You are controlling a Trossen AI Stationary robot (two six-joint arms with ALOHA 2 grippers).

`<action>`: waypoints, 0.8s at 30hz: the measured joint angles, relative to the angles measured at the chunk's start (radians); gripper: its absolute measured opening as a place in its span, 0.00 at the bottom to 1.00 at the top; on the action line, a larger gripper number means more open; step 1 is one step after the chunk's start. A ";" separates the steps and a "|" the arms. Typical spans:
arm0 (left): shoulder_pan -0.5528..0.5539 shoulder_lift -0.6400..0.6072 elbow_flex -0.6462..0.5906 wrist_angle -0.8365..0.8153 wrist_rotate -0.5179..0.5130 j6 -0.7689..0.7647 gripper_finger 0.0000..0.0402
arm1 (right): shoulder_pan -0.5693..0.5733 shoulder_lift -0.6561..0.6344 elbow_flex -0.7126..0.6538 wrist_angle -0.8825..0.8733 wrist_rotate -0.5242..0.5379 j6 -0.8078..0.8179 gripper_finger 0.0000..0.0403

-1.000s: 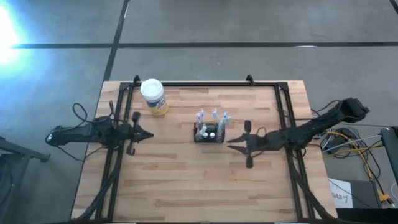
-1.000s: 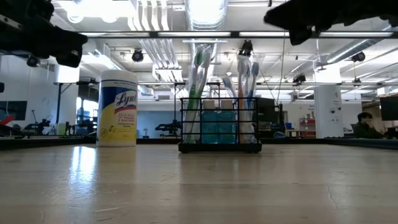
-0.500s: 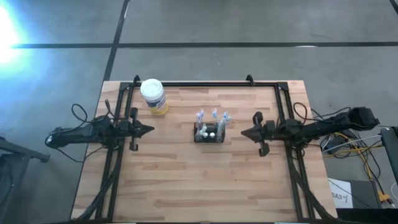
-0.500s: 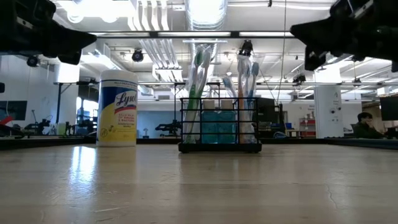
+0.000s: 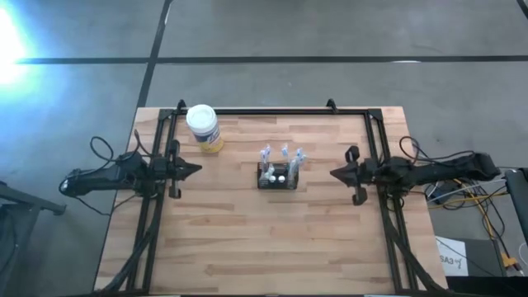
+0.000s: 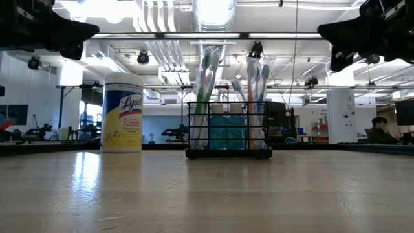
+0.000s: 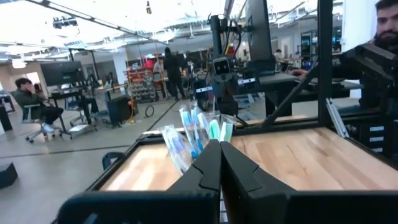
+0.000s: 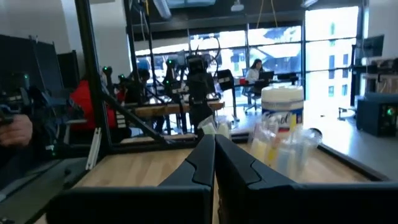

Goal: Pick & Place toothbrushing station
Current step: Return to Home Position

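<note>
Both tools are pressed closed and empty. The left tool hangs over the left side of the worktop, the right tool over its right side. Between them, mid-worktop, the station stands upright holding toothbrushes, well apart from either tool.

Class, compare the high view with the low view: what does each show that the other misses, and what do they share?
Only the high view shows both arms at full length, the left pincer and right pincer pointing inward. Only the low view shows the printed label on the white-lidded jar legibly, the room behind and a seated person. Both show that jar and the black wire holder with toothbrushes standing in it.
</note>
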 joint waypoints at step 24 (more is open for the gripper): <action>0.001 0.000 -0.135 0.053 0.094 -0.037 0.00 | 0.001 -0.415 0.000 -0.467 0.082 0.057 0.02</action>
